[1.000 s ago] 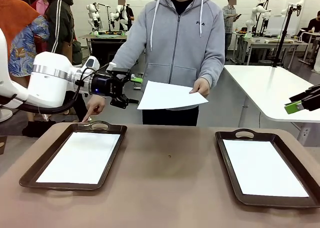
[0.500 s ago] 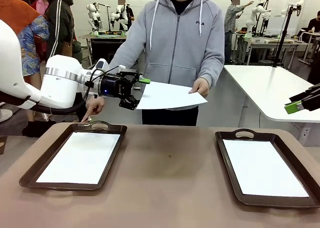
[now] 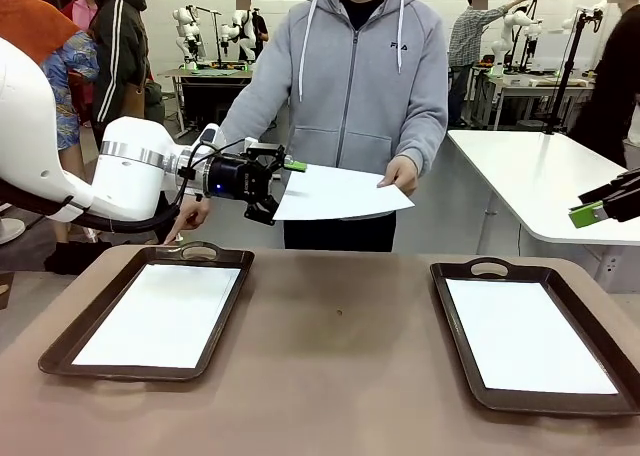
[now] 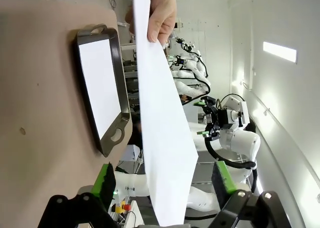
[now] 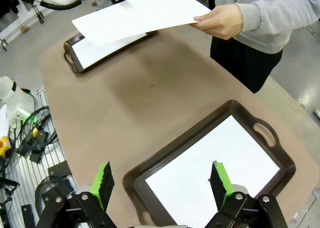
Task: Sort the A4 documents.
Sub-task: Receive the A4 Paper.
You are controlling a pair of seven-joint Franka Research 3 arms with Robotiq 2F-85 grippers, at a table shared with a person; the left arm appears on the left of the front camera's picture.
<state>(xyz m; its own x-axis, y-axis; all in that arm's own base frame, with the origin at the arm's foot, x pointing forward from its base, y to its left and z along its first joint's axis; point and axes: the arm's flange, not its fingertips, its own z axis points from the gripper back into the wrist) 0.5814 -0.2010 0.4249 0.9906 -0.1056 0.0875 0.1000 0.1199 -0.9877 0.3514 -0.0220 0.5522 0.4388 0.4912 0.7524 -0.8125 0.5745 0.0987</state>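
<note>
**Sheet held over the table's far edge, left gripper at its near end**

While a person's hand (image 3: pixel 402 173) pinches one corner of the sheet (image 3: pixel 340 192), the paper hangs level in the air beyond the table (image 3: pixel 340 376), its long axis running across the front view from the hand toward the left tray (image 3: pixel 66 346). Its free short edge reaches between the fingers of the left gripper (image 3: pixel 283 189); the jaws stand spread on either side of that edge, and in the left wrist view a gap shows between the paper and each green pad (image 4: pixel 106 184). The person's other hand (image 3: pixel 190 216) points down just behind the left tray's handle. Another sheet (image 3: pixel 160 314) lies flat in that tray, long axis along the tray. Well right of it, the right tray (image 3: pixel 455 341) holds a third sheet (image 3: pixel 525 334) the same way. Bare tabletop lies between the trays. The right gripper (image 5: pixel 161 185) hovers above the right tray, fingers wide apart and holding nothing.
</note>
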